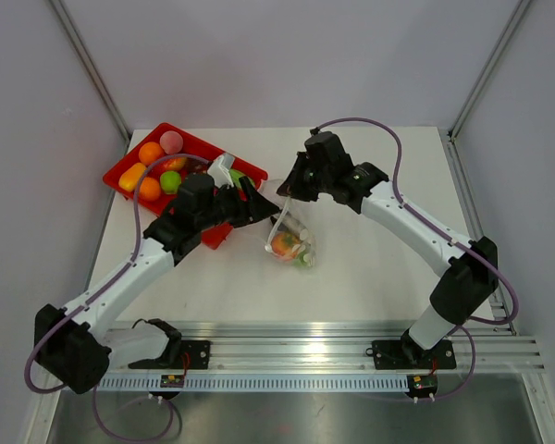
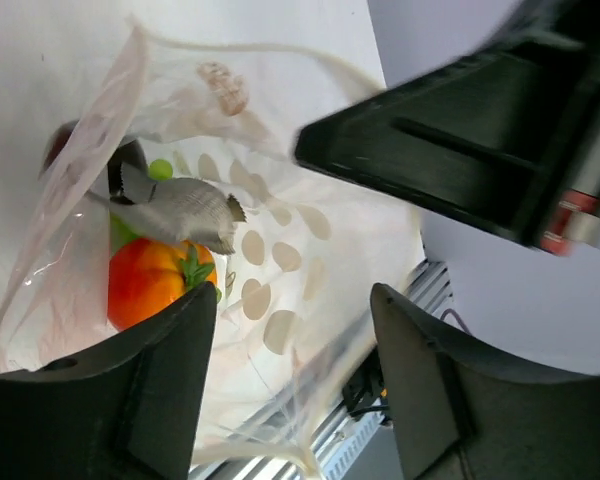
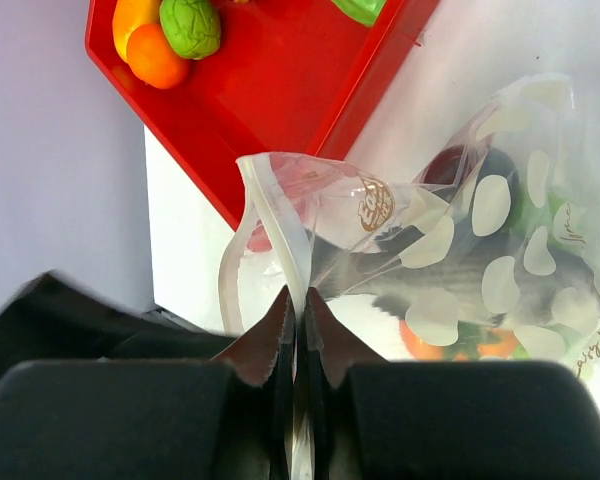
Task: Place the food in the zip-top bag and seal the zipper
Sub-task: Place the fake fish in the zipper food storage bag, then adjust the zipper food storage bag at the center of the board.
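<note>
The clear zip-top bag (image 1: 291,242) hangs just right of the red tray, its mouth lifted and its bottom resting on the table. Inside it are an orange piece of food (image 2: 145,285) and some green and dark pieces. My right gripper (image 3: 298,305) is shut on the mouth edge, pinching the whitish zipper (image 3: 275,215) strip. My left gripper (image 2: 295,390) is open, its fingers either side of the bag's (image 2: 280,260) wall without gripping it. More food lies in the tray: an orange (image 1: 151,153), a pink piece (image 1: 171,141) and a green one (image 1: 170,181).
The red tray (image 1: 245,168) sits at the table's back left, partly under my left arm. An aluminium rail (image 1: 333,356) runs along the near edge. Grey walls close in the left, right and back sides.
</note>
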